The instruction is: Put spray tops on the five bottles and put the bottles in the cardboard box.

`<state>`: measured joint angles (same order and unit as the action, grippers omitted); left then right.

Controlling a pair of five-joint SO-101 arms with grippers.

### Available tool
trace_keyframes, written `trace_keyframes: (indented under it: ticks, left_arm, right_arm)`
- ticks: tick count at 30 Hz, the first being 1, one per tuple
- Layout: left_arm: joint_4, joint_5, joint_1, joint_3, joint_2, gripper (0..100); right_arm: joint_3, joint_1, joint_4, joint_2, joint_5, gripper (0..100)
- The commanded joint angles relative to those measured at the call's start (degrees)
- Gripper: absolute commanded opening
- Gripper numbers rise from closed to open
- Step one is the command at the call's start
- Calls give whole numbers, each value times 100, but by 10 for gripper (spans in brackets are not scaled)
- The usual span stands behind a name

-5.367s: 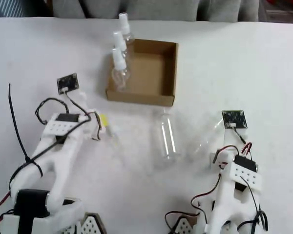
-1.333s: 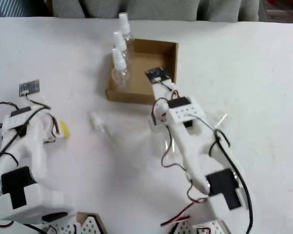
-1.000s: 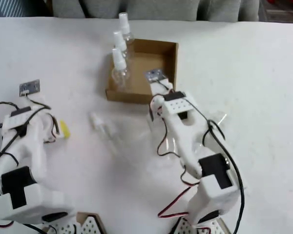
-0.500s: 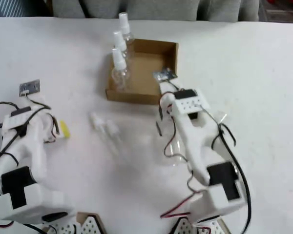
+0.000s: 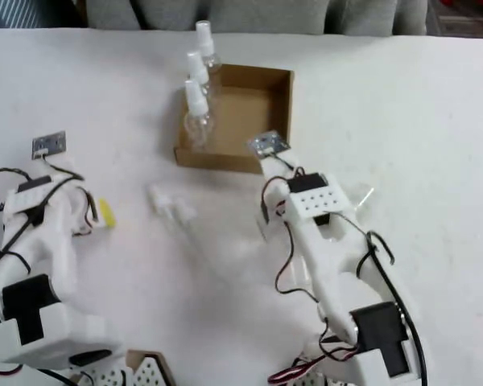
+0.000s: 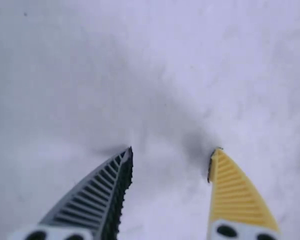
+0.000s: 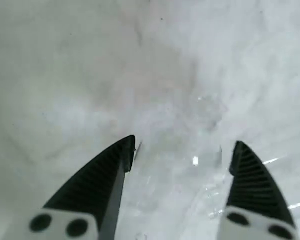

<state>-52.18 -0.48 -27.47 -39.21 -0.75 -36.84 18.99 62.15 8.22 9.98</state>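
The cardboard box stands open at the back centre. Three clear bottles with white spray tops stand along its left wall. Two loose white spray tops lie on the table in front of the box. My right gripper is open and points down over a clear bottle lying on the table; in the high view that arm covers most of the bottle. Another clear bottle glints just right of that arm. My left gripper is open over bare table, at the far left.
The white table has free room to the right of the box and across the back left. Small camera boards stick out from each wrist. The loose spray tops lie between the two arms.
My right arm came in over the lying bottles, then drew back slightly from the box front. My left arm withdrew to the left, leaving a spray top on the table.
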Motion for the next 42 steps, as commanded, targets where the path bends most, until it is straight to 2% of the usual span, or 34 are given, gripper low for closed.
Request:
trace_keyframes:
  ticks: [1, 6, 12, 29, 42]
  left_arm:
    - [-105, -44, 13, 176, 22, 242]
    - [-105, -44, 13, 176, 22, 242]
    - [-114, -44, 13, 176, 22, 243]
    - [-123, -53, 13, 176, 22, 243]
    - [-132, -53, 4, 176, 31, 244]
  right_arm:
    - [281, -13, -57, -13, 62, 342]
    - [316, -31, 127, -13, 229, 346]
    - [273, -48, 400, 321, 290, 255]
    - [-167, -13, -365, 444, 343, 252]
    - [-44, -13, -365, 57, 343, 251]
